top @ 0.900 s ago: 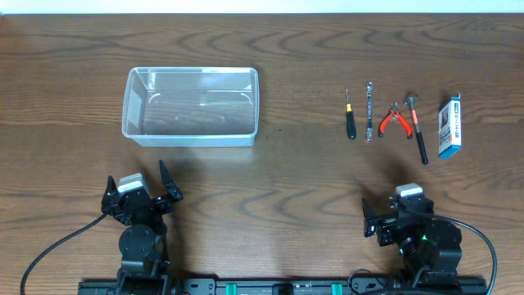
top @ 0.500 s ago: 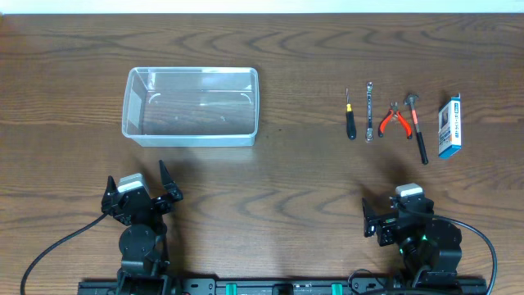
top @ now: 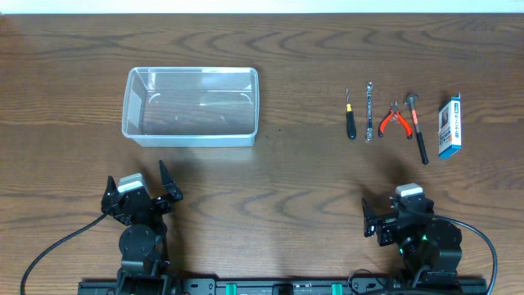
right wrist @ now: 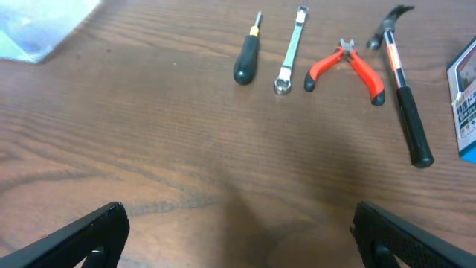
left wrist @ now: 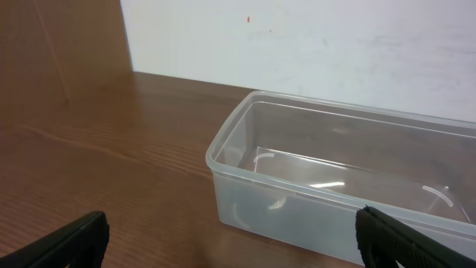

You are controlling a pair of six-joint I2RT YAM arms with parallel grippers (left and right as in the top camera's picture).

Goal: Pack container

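Note:
The clear plastic container point(top: 190, 106) stands empty at the table's back left; it also shows in the left wrist view point(left wrist: 335, 179). To the right lie a black-handled screwdriver point(top: 350, 115), a wrench point(top: 369, 112), red-handled pliers point(top: 395, 120) and a hammer point(top: 417, 129). They show in the right wrist view too: screwdriver point(right wrist: 248, 58), wrench point(right wrist: 291, 49), pliers point(right wrist: 346, 68), hammer point(right wrist: 405, 104). My left gripper point(top: 139, 190) is open and empty, near the front edge below the container. My right gripper point(top: 391, 215) is open and empty, near the front edge below the tools.
A small blue-and-white box point(top: 449, 125) lies right of the hammer, also at the right edge of the right wrist view point(right wrist: 465, 100). A white wall point(left wrist: 312, 45) stands behind the table's far edge.

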